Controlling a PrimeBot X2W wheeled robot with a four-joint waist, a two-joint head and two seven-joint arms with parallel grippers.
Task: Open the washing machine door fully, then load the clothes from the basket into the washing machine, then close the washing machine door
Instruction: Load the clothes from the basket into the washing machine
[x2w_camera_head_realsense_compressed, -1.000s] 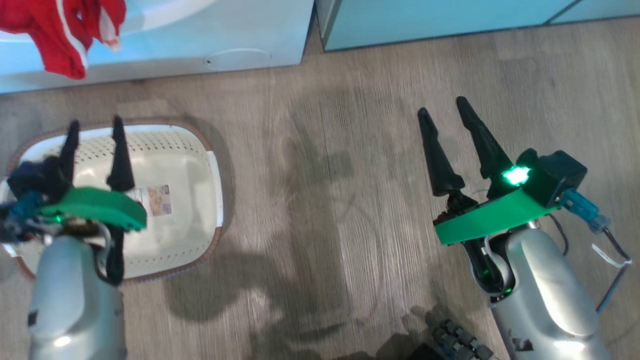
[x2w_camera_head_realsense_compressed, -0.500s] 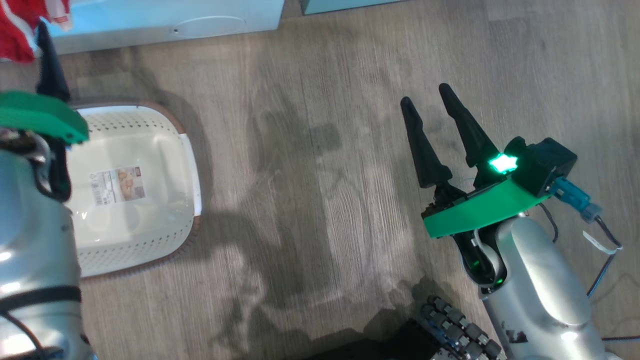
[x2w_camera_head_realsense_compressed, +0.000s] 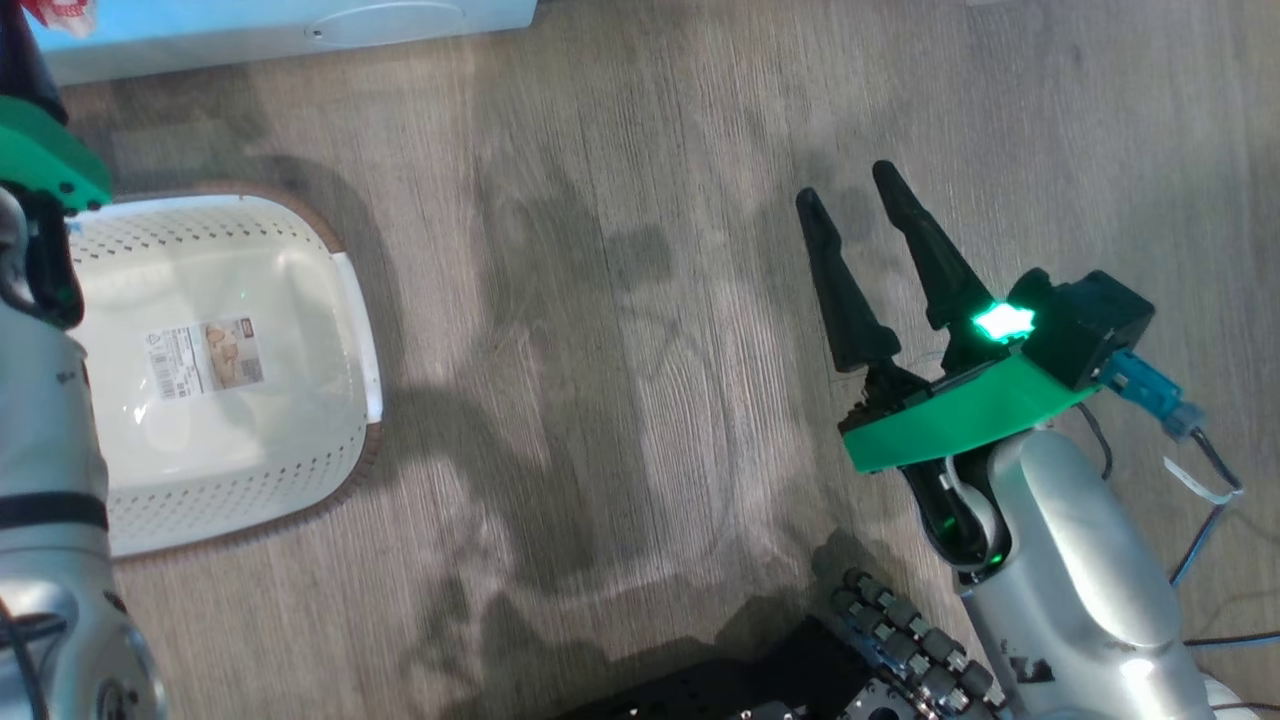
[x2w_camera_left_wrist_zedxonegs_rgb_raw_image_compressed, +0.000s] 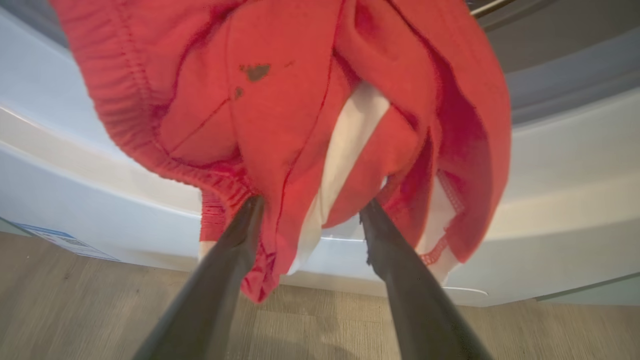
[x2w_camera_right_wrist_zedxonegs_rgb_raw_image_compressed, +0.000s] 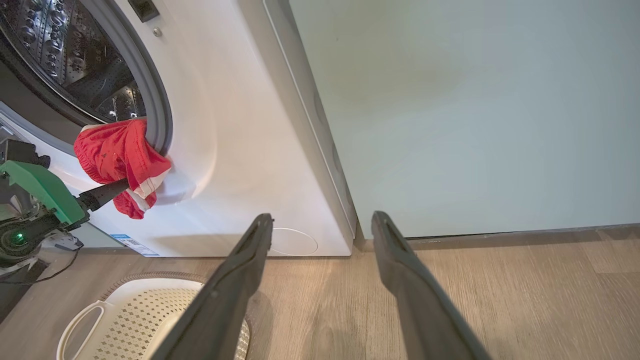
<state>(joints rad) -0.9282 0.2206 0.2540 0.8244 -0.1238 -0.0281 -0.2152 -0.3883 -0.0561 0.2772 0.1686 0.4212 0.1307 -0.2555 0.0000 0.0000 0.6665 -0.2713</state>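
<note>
- Head view: found the whole picture slid sideways against a second earlier, and put that down to the camera. Measured against the basket (x2w_camera_head_realsense_compressed: 362, 330), though, saw the left arm gone from above its hollow to beyond its far rim, up by the washing machine (x2w_camera_head_realsense_compressed: 250, 40). Found the basket bare but for its label (x2w_camera_head_realsense_compressed: 205, 357); judged the loading almost finished. Saw the right gripper (x2w_camera_head_realsense_compressed: 846, 185) over bare floor (x2w_camera_head_realsense_compressed: 650, 350), well apart from the basket, fingers spread wide and empty.
- Left wrist view: saw the left gripper (x2w_camera_left_wrist_zedxonegs_rgb_raw_image_compressed: 311, 202) spread wide with nothing pinched, tips at the lower hem of the clothes (x2w_camera_left_wrist_zedxonegs_rgb_raw_image_compressed: 300, 100) and seemingly touching it. Noted the red cloth hanging down the white front, above and just ahead of the fingers. Judged a push or fresh grasp needed to get it inside.
- Right wrist view: saw the clothes draped over the grey gasket (x2w_camera_right_wrist_zedxonegs_rgb_raw_image_compressed: 159, 120), partly out of the drum (x2w_camera_right_wrist_zedxonegs_rgb_raw_image_compressed: 60, 55), one left finger just beneath. Saw the right fingers wide, well off to the side, aimed at the machine's lower corner.
</note>
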